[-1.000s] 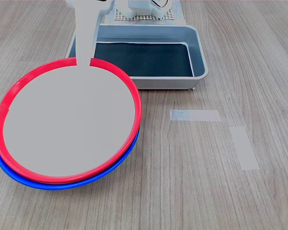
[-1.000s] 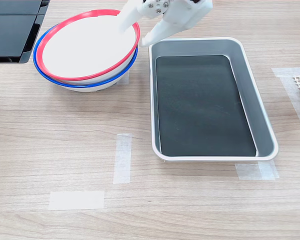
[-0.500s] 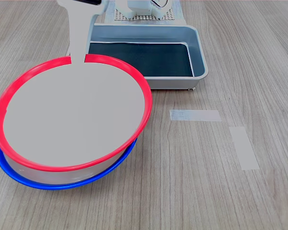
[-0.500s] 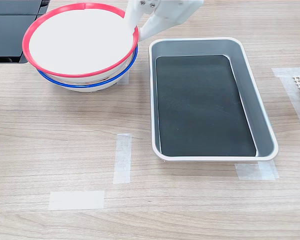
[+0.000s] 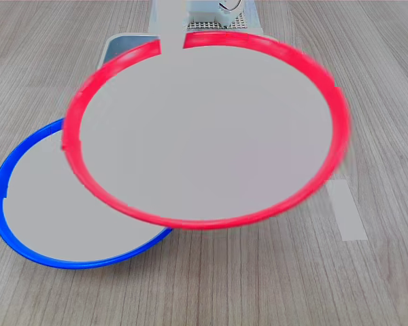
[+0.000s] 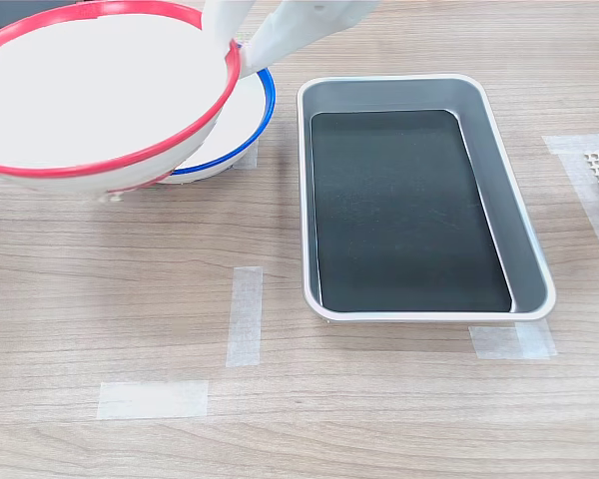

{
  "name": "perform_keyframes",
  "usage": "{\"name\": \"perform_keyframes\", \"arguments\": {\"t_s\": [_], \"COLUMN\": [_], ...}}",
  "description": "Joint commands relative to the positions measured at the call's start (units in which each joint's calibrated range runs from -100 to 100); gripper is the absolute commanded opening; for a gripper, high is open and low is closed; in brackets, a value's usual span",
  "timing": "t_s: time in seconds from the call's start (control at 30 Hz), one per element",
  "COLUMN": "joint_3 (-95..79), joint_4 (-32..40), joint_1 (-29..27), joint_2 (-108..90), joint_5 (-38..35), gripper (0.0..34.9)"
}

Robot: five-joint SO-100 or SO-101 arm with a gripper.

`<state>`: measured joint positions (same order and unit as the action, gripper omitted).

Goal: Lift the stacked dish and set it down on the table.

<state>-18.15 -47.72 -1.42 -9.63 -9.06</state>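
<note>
We look down on a light wood-grain table with pale tape strips stuck to it, and a grey metal tray with a dark bottom lying at the second exterior view's right. The red-rimmed dish is up in the air, clear of the table, and looks blurred in the first exterior view, where it fills about a third of the frame and hides the tray behind it. In the second exterior view it hangs at the upper left, tilted, with its near edge lower. The white gripper is clamped on the dish's rim at the side nearest the tray, one finger outside and one finger over the inside face. Below and partly under the lifted dish sits the blue-rimmed dish flat on the table; in the second exterior view only its right-hand part shows past the red rim.
</note>
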Motion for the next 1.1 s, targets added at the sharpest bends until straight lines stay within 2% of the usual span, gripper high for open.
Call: {"name": "perform_keyframes", "arguments": {"t_s": [0.0,0.23,0.37,0.87,0.9,0.97,1.07], "joint_3": [7.63,9.73,9.73,9.18,8.73,8.18,7.54], "joint_4": [-3.09,-4.82,-4.16,-1.27,-1.27,-1.60,-3.25], "joint_1": [4.85,11.16,12.85,13.04,12.95,12.47,11.72], "joint_2": [1.74,8.82,12.66,20.34,20.00,19.06,16.33], "joint_5": [0.49,0.10,0.00,-2.30,-2.64,-3.03,-3.57], "gripper": [0.0,0.0,0.0,0.3,4.0,5.8,6.5]}}
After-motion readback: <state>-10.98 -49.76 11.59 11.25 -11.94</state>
